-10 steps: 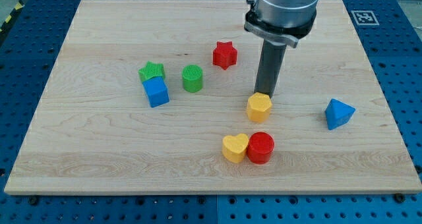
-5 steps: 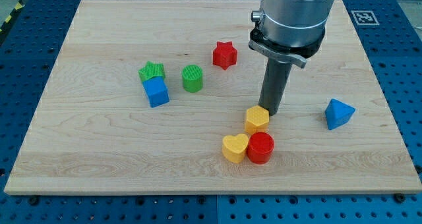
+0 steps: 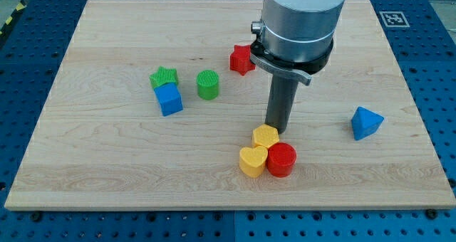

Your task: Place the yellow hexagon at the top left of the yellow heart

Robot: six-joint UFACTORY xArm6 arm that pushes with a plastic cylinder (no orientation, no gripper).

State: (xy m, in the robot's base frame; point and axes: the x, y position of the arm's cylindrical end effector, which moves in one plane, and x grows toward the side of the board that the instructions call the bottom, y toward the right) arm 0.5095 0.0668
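Observation:
The yellow hexagon [image 3: 266, 136] lies just above the yellow heart [image 3: 253, 160] and touches it, a little to the heart's upper right. A red cylinder [image 3: 281, 159] sits against the heart's right side. My tip [image 3: 275, 127] rests at the hexagon's upper right edge, touching it. The arm's grey body hangs above it.
A red star [image 3: 241, 59] lies near the view's top, partly behind the arm. A green cylinder [image 3: 207, 84], a green star [image 3: 164, 77] and a blue cube [image 3: 169, 99] sit at the left. A blue triangular block [image 3: 365, 122] sits at the right.
My tip has moved down and to the left, pushing the yellow hexagon down-left until it touches the yellow heart and the red cylinder.

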